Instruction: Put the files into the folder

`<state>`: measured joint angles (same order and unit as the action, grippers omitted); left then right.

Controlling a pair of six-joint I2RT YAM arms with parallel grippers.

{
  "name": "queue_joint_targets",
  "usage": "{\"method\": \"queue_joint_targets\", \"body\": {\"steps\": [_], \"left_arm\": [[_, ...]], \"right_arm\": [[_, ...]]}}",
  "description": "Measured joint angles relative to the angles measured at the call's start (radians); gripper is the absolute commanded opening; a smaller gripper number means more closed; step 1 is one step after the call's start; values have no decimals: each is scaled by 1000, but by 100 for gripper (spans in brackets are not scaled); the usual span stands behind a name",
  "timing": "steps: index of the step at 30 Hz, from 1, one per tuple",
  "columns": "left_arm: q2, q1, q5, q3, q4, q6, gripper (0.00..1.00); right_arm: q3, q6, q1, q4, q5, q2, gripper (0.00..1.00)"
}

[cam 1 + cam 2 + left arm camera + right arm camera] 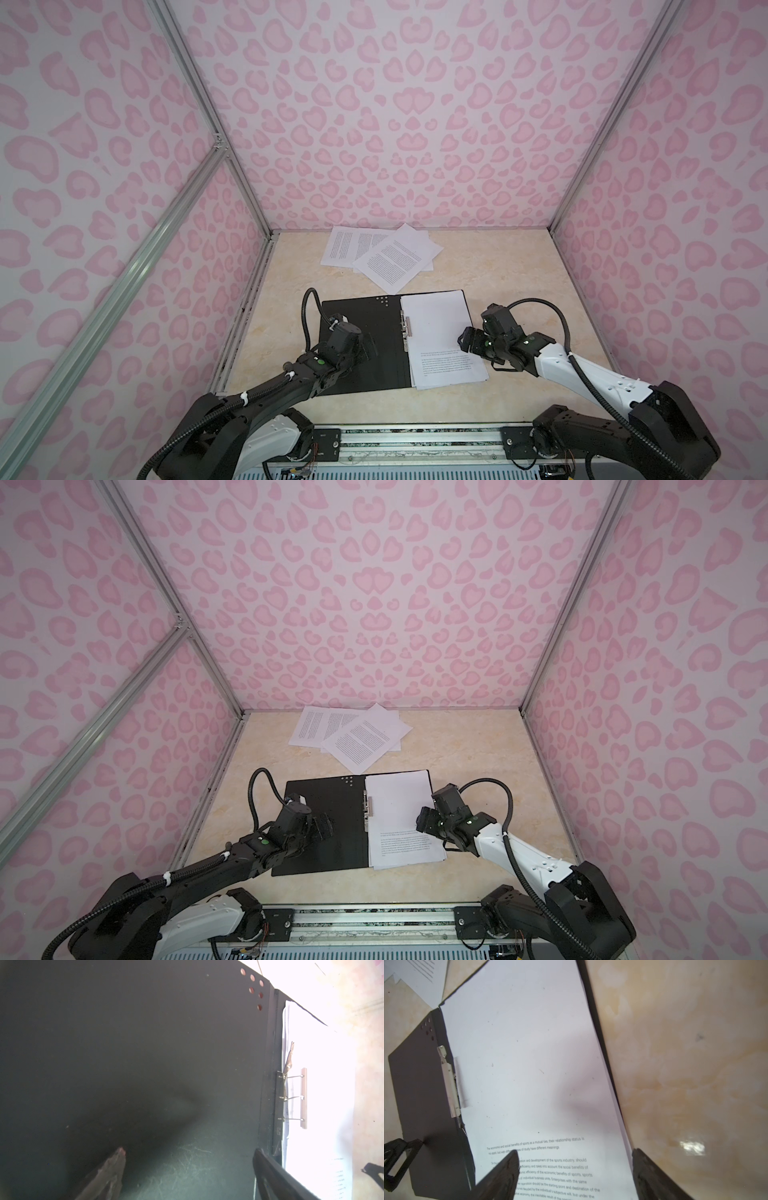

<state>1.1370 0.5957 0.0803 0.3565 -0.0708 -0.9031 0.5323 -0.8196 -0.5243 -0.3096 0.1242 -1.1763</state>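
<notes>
The folder (374, 328) (340, 808) lies open on the table, black inside (145, 1043), with a metal clip (406, 326) (291, 1097) (448, 1080) at its spine. White files (436, 324) (519, 1043) rest on its right half, printed text on the near part. More loose files (390, 262) (357, 739) lie overlapping at the back. My left gripper (365, 345) (189, 1152) hovers open over the bare left flap, holding nothing. My right gripper (463, 338) (575, 1152) is open above the sheets' outer edge, one finger over the text.
The beige marbled table (519, 282) is enclosed by pink patterned walls (245, 270) on the left, right and back. A metal rail (415, 440) with both arm bases runs along the near edge.
</notes>
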Motion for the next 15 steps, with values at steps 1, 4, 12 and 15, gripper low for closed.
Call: {"method": "queue_joint_targets", "body": {"steps": [1, 4, 12, 15], "left_arm": [[-1, 0, 1, -1, 2, 0, 98], [-1, 0, 1, -2, 4, 0, 98], [0, 1, 5, -8, 23, 0, 98], [0, 1, 6, -12, 33, 0, 98]], "right_arm": [[-6, -9, -6, -5, -1, 2, 85], [-20, -20, -21, -8, -10, 3, 85], [-30, -34, -31, 10, 5, -29, 85], [-30, -37, -33, 17, 7, -32, 85]]}}
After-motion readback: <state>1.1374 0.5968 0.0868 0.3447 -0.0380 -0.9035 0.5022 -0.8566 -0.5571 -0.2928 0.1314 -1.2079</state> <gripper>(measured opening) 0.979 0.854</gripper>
